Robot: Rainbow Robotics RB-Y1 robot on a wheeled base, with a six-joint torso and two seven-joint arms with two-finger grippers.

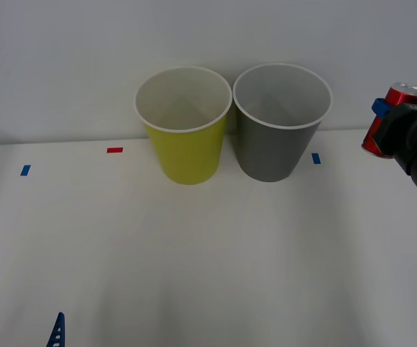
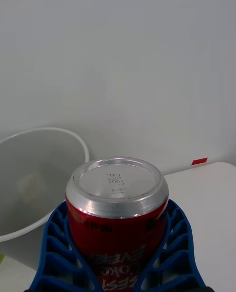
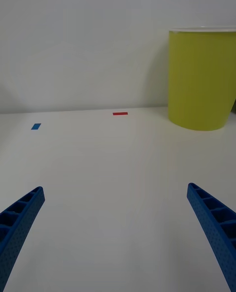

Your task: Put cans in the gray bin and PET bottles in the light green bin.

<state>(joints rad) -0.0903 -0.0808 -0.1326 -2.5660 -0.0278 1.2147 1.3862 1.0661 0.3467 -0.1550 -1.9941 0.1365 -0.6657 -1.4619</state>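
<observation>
- Can (image 1: 391, 116): you have the red drink can with its silver top held clear of the table at roughly 2 o'clock from the table's middle, to the right of both bins and level with their rims.
- Right gripper (image 2: 117, 252): your blue ribbed fingers (image 2: 56, 252) are closed against both sides of the can (image 2: 117, 208), silver end toward the wrist camera, white lettering showing on the red wall between them. In the front view the gripper (image 1: 383, 116) sits at the right edge.
- Gray bin (image 1: 280, 137): it stands upright at about 1 o'clock, just left of the held can and apart from it. You can see its pale inside, and nothing lies in the part that shows. In the right wrist view a white rim (image 2: 46, 131) curves beside the can.
- Light green bin (image 1: 186, 148): it stands upright at 12 o'clock, just beside the gray bin, rims nearly touching. Nothing lies in the visible part of its inside.
- Left gripper (image 3: 118, 223): your fingers are spread wide with nothing between them, low over the table (image 1: 208, 260) at about 7 o'clock, well apart from the bins; the light green bin (image 3: 202, 80) stands ahead of them. Its tips (image 1: 20, 329) show at the bottom edge of the front view.
- Tape marks: a red strip (image 1: 115, 150) and a blue strip (image 1: 25, 170) lie at 10 to 11 o'clock, another blue strip (image 1: 316, 157) just right of the gray bin. Nothing stands between the held can and the gray bin's mouth.
</observation>
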